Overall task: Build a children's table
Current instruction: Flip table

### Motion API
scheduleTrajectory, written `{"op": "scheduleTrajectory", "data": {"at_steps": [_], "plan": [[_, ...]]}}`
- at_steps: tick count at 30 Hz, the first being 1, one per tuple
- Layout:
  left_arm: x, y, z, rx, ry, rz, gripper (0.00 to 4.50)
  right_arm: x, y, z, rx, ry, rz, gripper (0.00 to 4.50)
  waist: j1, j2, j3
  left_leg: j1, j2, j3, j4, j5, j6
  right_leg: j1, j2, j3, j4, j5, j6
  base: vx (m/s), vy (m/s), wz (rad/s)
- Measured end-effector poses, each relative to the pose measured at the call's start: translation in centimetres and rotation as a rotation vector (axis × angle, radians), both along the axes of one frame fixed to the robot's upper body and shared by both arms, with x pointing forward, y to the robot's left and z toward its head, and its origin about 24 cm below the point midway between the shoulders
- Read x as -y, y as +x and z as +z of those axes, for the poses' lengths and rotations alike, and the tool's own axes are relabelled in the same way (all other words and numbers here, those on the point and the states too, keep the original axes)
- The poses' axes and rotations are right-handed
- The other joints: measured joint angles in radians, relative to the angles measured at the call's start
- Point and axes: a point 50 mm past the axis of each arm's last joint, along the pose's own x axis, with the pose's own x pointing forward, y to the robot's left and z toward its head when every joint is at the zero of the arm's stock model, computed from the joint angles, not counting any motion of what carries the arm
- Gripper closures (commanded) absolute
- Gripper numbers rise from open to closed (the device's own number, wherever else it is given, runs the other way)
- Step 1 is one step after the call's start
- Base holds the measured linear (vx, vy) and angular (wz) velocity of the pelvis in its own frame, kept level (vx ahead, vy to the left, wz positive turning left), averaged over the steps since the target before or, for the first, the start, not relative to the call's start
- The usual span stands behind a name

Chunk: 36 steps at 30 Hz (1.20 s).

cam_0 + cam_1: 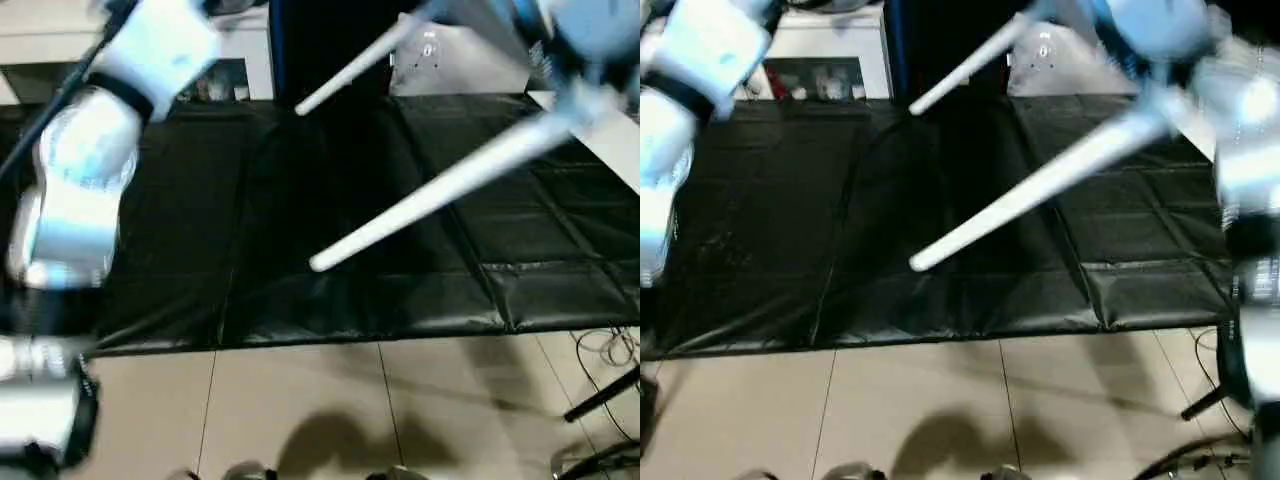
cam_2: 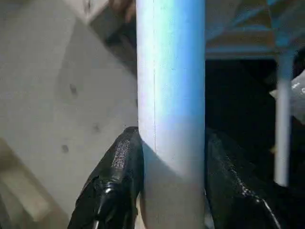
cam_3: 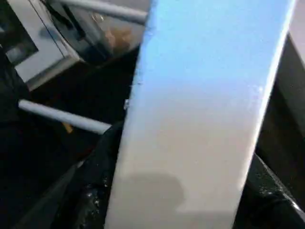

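Nearest the camera lies pale tiled floor (image 1: 300, 410); beyond it a black mat (image 1: 300, 250) covers a raised work table. The children's table (image 3: 200, 119) is held clear of the mat, up at the right of the head views, with two legs slanting down and leftward over the mat. The nearer leg (image 1: 440, 190) ends free above the mat; the farther leg (image 1: 350, 70) ends higher, toward the back wall.

Left hand (image 2: 174, 157): clenched on a white leg (image 2: 170, 95), one black finger (image 2: 119, 171) pressed to each side of the tube. Which of the legs this is cannot be told for certain. Beyond it the wrist view shows the ribbed underside (image 2: 248, 33) of the top and another leg (image 2: 282, 119).

Right hand (image 3: 186, 210): its fingers flank a broad white part of the table, apparently the top's edge, and appear to grip it.

Judged step: lifting and turning the assembly, probably to stand it on its legs.

Procedure, as advised:
1. Keep both grips firm; smooth plastic tube may slide between the pads.
2. Move both arms together, so that no leg is levered in its socket.
3. Watch the free leg ends; keep them off the mat until the table is level.
4. Lower all legs evenly before releasing either hand.
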Motion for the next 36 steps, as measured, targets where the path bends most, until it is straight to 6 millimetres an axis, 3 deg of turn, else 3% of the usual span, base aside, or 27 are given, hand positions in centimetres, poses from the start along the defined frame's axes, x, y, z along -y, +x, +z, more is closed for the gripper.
{"op": "scheduleTrajectory", "data": {"at_steps": [2, 4, 8, 11, 17, 24, 30, 36], "plan": [[-0.6, -0.3, -0.8, -0.029, -0.051, 0.027, 2.89, -1.0, 0.3, 0.9, 0.01, -0.021, 0.043, 2.41, -0.002, -0.005, -0.001, 0.0, 0.002, 0.0, 0.002, 0.0, 0.0, 0.0, 0.0, -0.002, 0.0, 0.0, 0.0, 0.0, 0.0, 0.0], [-1.1, -0.6, -1.3, -0.044, -0.075, 0.052, 2.89, -1.6, 0.6, 1.3, 0.01, -0.032, 0.075, 1.85, -0.004, -0.013, -0.002, 0.0, 0.002, -0.001, 0.003, 0.0, 0.0, 0.0, 0.0, -0.003, 0.0, 0.0, 0.0, 0.0, 0.0, 0.0], [-2.0, -0.8, -1.6, -0.07, -0.114, 0.103, 2.89, -3.1, 0.6, 1.8, 0.004, -0.094, 0.177, 1.44, -0.013, -0.041, -0.003, -0.001, 0.004, -0.004, 0.005, 0.0, 0.0, 0.003, 0.0, -0.008, -0.002, 0.0, 0.0, 0.0, 0.0, 0.0], [-2.5, -0.8, -1.9, -0.095, -0.132, 0.131, 2.89, -4.0, 0.5, 1.8, 0.019, -0.123, 0.24, 1.15, -0.027, -0.046, -0.004, -0.003, 0.005, -0.007, 0.006, 0.0, 0.0, 0.007, 0.0, -0.011, -0.009, 0.0, 0.0, 0.0, 0.0, 0.0], [-3.2, -1.1, -2.0, -0.111, -0.158, 0.173, 2.89, -5.0, 0.7, 1.2, 0.082, -0.095, 0.312, 0.53, -0.05, -0.046, -0.004, -0.002, 0.004, -0.008, 0.007, -0.002, 0.002, 0.013, 0.0, -0.012, -0.017, 0.0, 0.0, 0.0, 0.0, 0.0], [-2.7, -1.2, -1.9, -0.108, -0.163, 0.161, 2.89, -6.4, 0.0, 1.5, 0.224, -0.072, 0.405, 0.03, -0.048, -0.04, -0.003, -0.003, 0.005, -0.009, 0.006, -0.002, 0.002, 0.012, 0.0, -0.013, -0.013, 0.002, -0.002, 0.0, 0.0, 0.0], [-2.5, -1.2, -2.0, -0.113, -0.176, 0.158, 2.9, -7.6, -0.7, 1.3, 0.348, -0.062, 0.477, 0.0, -0.048, -0.036, -0.003, -0.003, 0.005, -0.01, 0.006, -0.002, 0.002, 0.012, 0.001, -0.013, -0.013, 0.002, -0.003, 0.0, 0.0, 0.0], [-1.9, -1.2, -2.6, -0.125, -0.193, 0.143, 2.9, -10.9, -2.0, -2.7, 0.373, 0.026, 0.656, 0.0, -0.045, -0.037, -0.004, -0.003, 0.005, -0.01, 0.004, -0.002, 0.002, 0.014, 0.001, -0.012, -0.013, 0.002, -0.003, 0.0, 0.0, 0.0]]}}
